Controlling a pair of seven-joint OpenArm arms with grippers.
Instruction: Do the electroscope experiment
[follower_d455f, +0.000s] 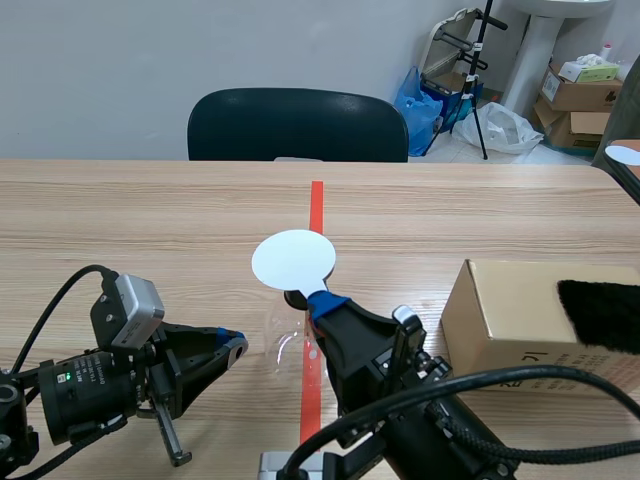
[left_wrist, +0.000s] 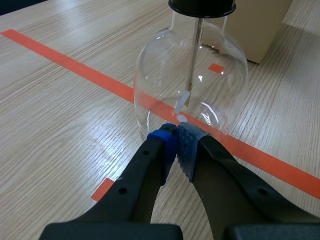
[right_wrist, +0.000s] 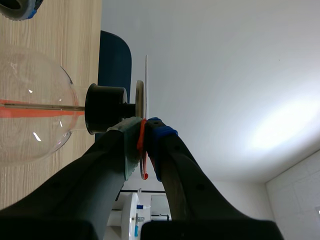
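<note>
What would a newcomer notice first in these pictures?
The clear glass flask with a black stopper and a small disc on top, standing on the orange-red tape line. The right gripper pinches the handle of a white disc close by the flask's top; the left gripper, shut, is low by the flask's base.

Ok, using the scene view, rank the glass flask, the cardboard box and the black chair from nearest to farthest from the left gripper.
1. The glass flask: just ahead of the left gripper, on the tape line.
2. The cardboard box: on the right side of the table.
3. The black chair: farthest, beyond the table's far edge.
</note>
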